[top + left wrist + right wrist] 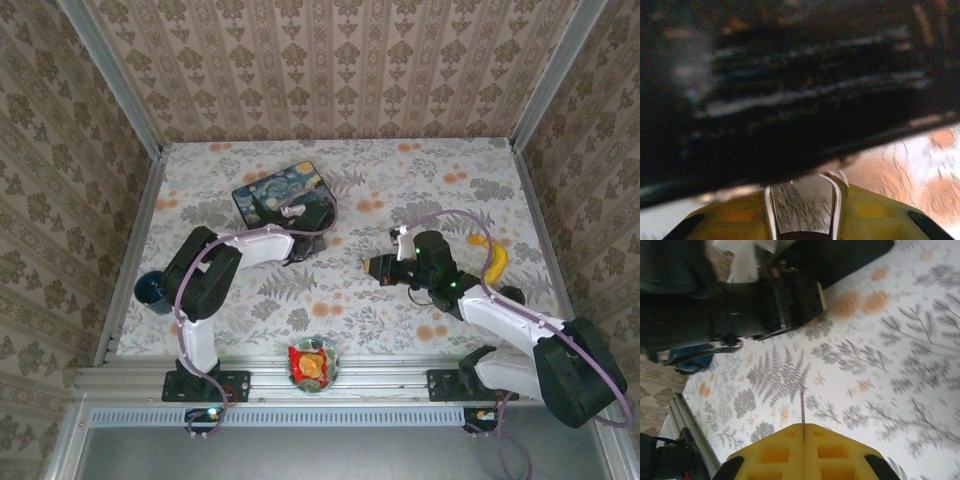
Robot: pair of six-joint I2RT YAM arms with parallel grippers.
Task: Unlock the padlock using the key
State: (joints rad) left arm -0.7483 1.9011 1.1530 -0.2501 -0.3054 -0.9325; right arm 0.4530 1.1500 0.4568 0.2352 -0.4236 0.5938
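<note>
My left gripper (310,246) reaches in beside the Starry Night tin (285,195). In the left wrist view its yellow fingers (730,220) are shut on a small grey metal piece with silver edges, which looks like the padlock (801,207); the picture is blurred. The tin's dark side (790,90) looms just beyond it. My right gripper (376,266) hovers over mid-table, pointing at the left one. Its jaws (804,426) are shut on the key (802,407), whose thin blade sticks out forward. The left gripper (790,302) lies ahead of it, some distance from the blade.
A yellow banana-like object (492,258) lies at the right. A dark blue cup (152,290) stands at the left edge. A bowl with a red snack packet (313,365) sits at the near edge, between the arm bases. Wallpapered walls enclose the floral table (420,180).
</note>
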